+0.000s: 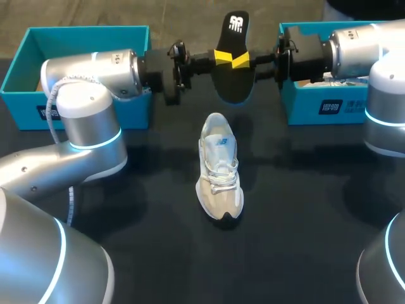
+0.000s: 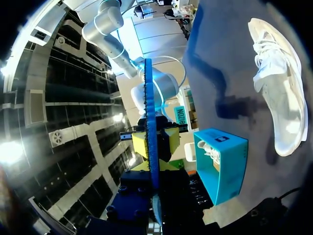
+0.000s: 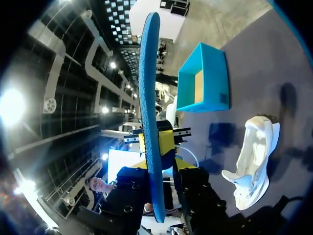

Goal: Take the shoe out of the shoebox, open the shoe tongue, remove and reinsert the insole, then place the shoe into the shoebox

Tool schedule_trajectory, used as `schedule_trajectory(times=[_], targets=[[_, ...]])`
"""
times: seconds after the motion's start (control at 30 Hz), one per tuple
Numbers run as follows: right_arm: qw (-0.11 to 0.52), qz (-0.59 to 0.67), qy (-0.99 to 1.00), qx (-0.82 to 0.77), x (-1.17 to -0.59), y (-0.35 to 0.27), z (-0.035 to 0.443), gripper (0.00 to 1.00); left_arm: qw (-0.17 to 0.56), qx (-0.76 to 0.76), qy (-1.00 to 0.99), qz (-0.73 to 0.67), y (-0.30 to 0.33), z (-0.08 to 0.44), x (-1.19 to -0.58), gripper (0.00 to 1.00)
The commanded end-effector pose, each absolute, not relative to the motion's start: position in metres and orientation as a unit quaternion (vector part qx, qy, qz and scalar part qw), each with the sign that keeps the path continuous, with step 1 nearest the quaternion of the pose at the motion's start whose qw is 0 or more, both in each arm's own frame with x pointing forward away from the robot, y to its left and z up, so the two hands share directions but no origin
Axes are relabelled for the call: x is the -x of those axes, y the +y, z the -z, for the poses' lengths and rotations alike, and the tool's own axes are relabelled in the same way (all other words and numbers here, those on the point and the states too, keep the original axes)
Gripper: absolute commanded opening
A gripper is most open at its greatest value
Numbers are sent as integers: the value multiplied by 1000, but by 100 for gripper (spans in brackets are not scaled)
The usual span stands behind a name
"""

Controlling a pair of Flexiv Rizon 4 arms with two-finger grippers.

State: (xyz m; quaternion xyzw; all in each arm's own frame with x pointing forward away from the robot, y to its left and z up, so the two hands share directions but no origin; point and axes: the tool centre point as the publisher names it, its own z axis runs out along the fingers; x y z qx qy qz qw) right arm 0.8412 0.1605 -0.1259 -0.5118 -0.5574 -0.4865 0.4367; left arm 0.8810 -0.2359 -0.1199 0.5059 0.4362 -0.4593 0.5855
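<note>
Above the far middle of the table (image 1: 304, 215), the head view shows the black insole (image 1: 231, 63) held in the air. The left pincer (image 1: 223, 57) and the right pincer (image 1: 242, 61) each grip it at the waist from their own side. The white shoe (image 1: 219, 168) stands on the table nearer the robot, well apart from the left shoebox (image 1: 38, 111) and the right shoebox (image 1: 304, 107).

From the left wrist, the insole (image 2: 149, 112) appears edge-on as a thin blue strip, and the left pincer (image 2: 151, 167) is narrowed onto it. The shoe (image 2: 279, 93) lies beyond.

From the right wrist, the insole (image 3: 149, 88) is likewise pinched edgewise in the right pincer (image 3: 155, 165). The shoe (image 3: 252, 156) lies well apart from the left shoebox (image 3: 203, 78).

The insole is probably light, thin and floppy. A grip near its heel should let the toe feed in first. The shoe looks soft-sided and likely to slide, so it is best steadied at the heel collar.
</note>
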Motion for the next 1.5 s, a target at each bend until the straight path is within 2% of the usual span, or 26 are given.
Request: schedule_trajectory(times=[0.03, 0.1, 0.17, 0.23, 0.3, 0.47, 0.5, 0.53, 0.57, 0.6, 1.0, 1.5], targets=[[436, 487, -558, 512, -840, 160, 126, 18, 588, -504, 437, 458, -237, 120, -880, 0], [436, 487, -557, 511, -839, 161, 126, 16, 588, -504, 437, 457, -237, 121, -880, 0], [437, 487, -557, 512, -839, 161, 126, 20, 587, -504, 438, 457, -236, 121, -880, 0], [437, 486, -557, 512, -838, 162, 126, 14, 587, -505, 438, 457, -236, 122, -879, 0], [437, 486, -557, 512, -837, 161, 127, 0, 587, -506, 438, 456, -236, 122, -879, 0], [437, 485, -558, 512, -837, 161, 126, 0, 585, -508, 441, 454, -234, 123, -879, 0], [437, 485, -558, 512, -837, 162, 126, 0, 583, -508, 443, 454, -233, 123, -879, 13], [437, 484, -559, 512, -837, 162, 126, 0, 582, -509, 446, 450, -233, 124, -879, 41], [437, 484, -560, 511, -838, 163, 126, 0, 582, -510, 446, 450, -232, 124, -879, 88], [436, 484, -561, 511, -838, 163, 126, 0, 582, -511, 446, 450, -231, 124, -879, 100], [409, 490, -584, 501, -842, 158, 130, 0, 541, -542, 425, 482, -202, 132, -876, 100], [318, 506, -688, 413, -856, 160, 124, 0, 456, -610, 426, 488, -147, 155, -877, 100]])
